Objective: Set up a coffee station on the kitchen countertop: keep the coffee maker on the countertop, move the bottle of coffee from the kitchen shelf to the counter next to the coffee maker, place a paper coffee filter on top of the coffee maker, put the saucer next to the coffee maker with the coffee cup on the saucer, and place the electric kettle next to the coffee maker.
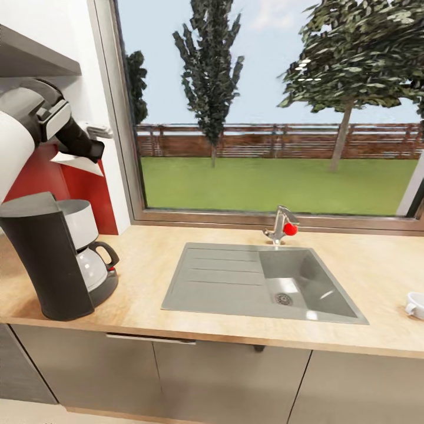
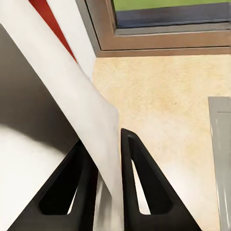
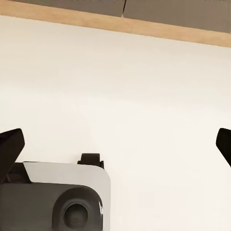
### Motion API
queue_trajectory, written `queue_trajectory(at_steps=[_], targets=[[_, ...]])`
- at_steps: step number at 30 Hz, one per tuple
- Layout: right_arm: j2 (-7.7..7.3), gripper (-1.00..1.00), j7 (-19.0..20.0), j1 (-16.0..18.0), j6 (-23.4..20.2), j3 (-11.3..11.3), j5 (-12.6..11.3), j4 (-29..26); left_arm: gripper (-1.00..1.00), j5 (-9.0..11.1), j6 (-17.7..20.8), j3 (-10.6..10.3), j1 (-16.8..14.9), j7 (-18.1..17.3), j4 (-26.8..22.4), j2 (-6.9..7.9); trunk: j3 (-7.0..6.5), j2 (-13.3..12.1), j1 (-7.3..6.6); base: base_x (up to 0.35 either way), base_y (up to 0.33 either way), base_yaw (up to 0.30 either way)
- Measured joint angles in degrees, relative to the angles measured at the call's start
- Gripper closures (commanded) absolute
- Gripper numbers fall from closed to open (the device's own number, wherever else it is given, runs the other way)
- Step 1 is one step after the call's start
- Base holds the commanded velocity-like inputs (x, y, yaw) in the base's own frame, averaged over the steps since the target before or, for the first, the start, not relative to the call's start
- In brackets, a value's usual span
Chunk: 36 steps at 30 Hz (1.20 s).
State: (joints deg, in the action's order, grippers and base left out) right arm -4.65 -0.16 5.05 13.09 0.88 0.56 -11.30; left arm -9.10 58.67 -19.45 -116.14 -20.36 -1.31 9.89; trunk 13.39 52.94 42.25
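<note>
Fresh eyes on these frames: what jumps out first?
The left gripper, raised at the head view's left above the coffee maker, is shut on a white paper coffee filter; the left wrist view shows the sheet pinched between the fingers. A grey sink with a red-knobbed tap sits mid kitchen countertop under a big window.
</note>
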Motion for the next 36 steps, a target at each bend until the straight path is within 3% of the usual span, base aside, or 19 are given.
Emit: queue_trajectory(at_steps=[11,14,19,36], targets=[[0.0,-1.0,0.0,0.0,0.0,0.05,0.0,0.0,1.0,-0.01,-0.16,-0.34,1.58,0.07,0.0,-0.06,0.0,0.0,0.0,0.0,0.0,0.107],[0.0,-1.0,0.0,0.0,0.0,0.07,0.01,0.0,1.0,-0.06,-0.15,-3.24,1.63,0.07,-0.01,-0.07,0.0,0.0,0.0,0.0,0.0,0.014],[0.0,-1.0,0.0,0.0,0.0,0.08,0.0,0.0,1.0,0.01,-0.11,-6.19,1.64,0.02,-0.01,-0.09,0.0,0.01,0.0,0.0,0.0,0.081],[0.0,-1.0,0.0,0.0,0.0,0.08,0.0,0.0,1.0,-0.08,-0.18,-7.55,1.64,0.01,0.01,-0.4,0.0,0.0,0.0,0.0,0.0,0.058]])
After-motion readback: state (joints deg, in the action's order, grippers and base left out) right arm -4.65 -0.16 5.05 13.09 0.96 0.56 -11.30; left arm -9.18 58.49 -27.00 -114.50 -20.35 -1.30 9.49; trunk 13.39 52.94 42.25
